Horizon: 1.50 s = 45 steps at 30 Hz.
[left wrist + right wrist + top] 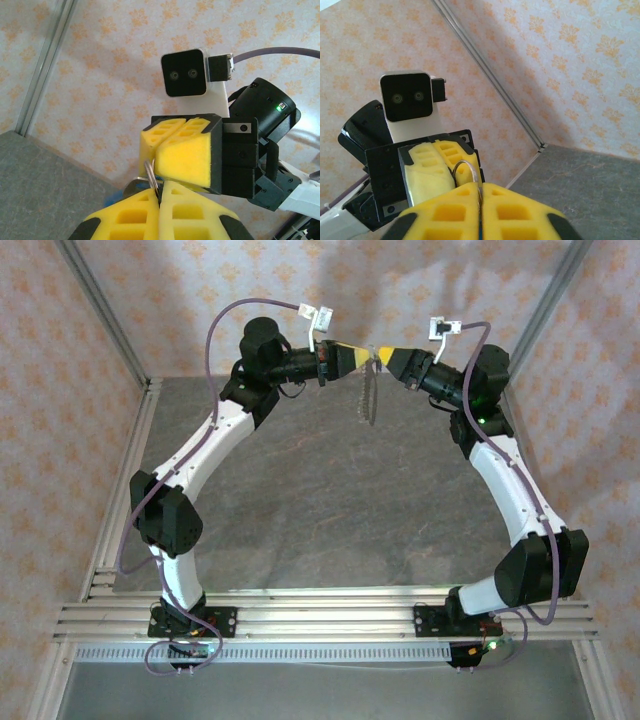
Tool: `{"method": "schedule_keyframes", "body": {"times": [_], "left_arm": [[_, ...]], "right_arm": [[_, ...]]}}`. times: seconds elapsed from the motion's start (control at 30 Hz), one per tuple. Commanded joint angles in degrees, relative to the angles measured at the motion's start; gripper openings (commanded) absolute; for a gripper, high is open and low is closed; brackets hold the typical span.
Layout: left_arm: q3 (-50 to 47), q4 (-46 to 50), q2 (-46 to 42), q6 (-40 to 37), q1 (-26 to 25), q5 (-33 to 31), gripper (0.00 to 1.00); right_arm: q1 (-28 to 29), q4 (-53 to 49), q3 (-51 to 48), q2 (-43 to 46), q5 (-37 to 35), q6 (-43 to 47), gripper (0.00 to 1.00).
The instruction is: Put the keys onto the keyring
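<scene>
Grey table, far edge: I hold left gripper and right gripper tip to tip, both pinched shut on the keyring between them, its chain hanging down.

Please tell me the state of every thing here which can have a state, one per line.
left claw: shut, pinching the keyring
right claw: shut, also on the keyring, facing the left claw
keyring: held in the air between both claws
chain: hanging loose below the claws, over the table
</scene>
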State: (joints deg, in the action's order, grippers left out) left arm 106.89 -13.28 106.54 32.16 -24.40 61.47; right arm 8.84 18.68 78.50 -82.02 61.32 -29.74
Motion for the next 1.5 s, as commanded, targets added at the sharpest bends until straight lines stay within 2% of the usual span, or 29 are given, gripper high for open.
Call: {"method": "schedule_keyframes", "body": {"times": [0.0,0.27,0.63,0.97,1.13,1.47], "left_arm": [[2.9,-2.3,0.2,1.2,-0.3,1.1,0.00],[2.9,-3.5,0.6,2.3,-0.3,-0.2,0.00],[2.7,-4.6,0.7,2.9,-0.7,-0.5,0.00],[1.7,-5.7,0.2,3.3,-0.8,-1.0,0.00],[1.3,-6.2,0.1,3.6,-0.8,-0.9,0.00],[1.3,-7.3,0.6,4.2,-1.2,-1.4,0.00]], "right_arm": [[-0.1,2.7,-1.0,1.7,1.4,0.9,0.01],[0.3,2.6,-2.5,3.0,1.3,0.9,0.00],[3.9,-2.1,-2.8,4.2,-2.1,4.7,0.00],[4.1,-3.7,-4.2,3.9,-5.3,6.0,0.00],[5.0,1.8,-5.1,1.9,-3.8,1.3,0.00],[8.4,-1.7,-3.6,1.4,-3.3,3.6,0.00]]}}
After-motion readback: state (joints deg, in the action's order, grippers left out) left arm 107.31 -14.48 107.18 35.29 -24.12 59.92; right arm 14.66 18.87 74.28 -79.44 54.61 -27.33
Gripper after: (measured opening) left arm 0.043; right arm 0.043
